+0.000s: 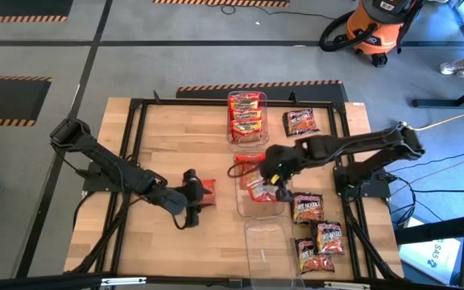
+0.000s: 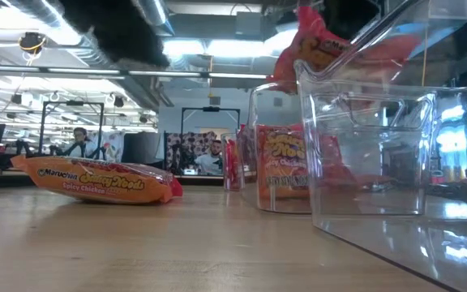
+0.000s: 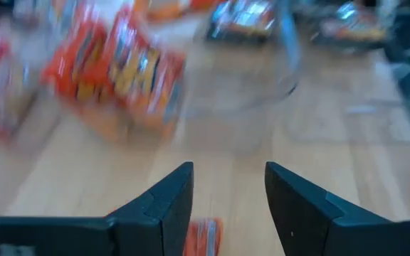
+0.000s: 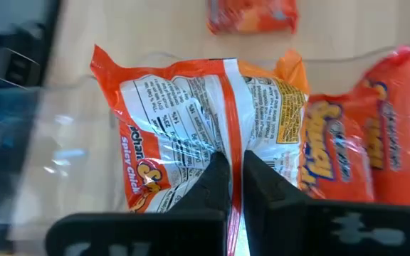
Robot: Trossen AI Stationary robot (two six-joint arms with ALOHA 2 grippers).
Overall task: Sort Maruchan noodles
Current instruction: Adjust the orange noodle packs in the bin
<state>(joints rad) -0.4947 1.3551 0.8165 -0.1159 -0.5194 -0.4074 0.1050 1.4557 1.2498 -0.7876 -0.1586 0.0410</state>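
Left gripper [image 1: 193, 193]: fingers [image 3: 168, 203] stood apart and empty, high over the wooden table [image 1: 135, 145], just beside a flat orange Spicy Chicken packet [image 1: 208, 189].
Loose packet, low view: orange Maruchan Spicy Chicken packet [image 2: 96, 180] lay flat on the wood, apart from the bins.
Far bin [image 1: 246, 138]: clear, held red-yellow packets [image 1: 246, 113] stacked together.
Middle bin [image 1: 258, 208]: clear, orange packets [image 4: 361, 156] stood on edge inside.
Right gripper [image 1: 279, 187]: fingers together, clamped on the back seam of an orange Spicy Chicken packet [image 4: 198, 135], over the middle bin.
Near bin [image 1: 268, 250]: clear.
Dark packets [image 1: 316, 234]: several on the table's right side; one more [image 1: 300, 122] farther back.
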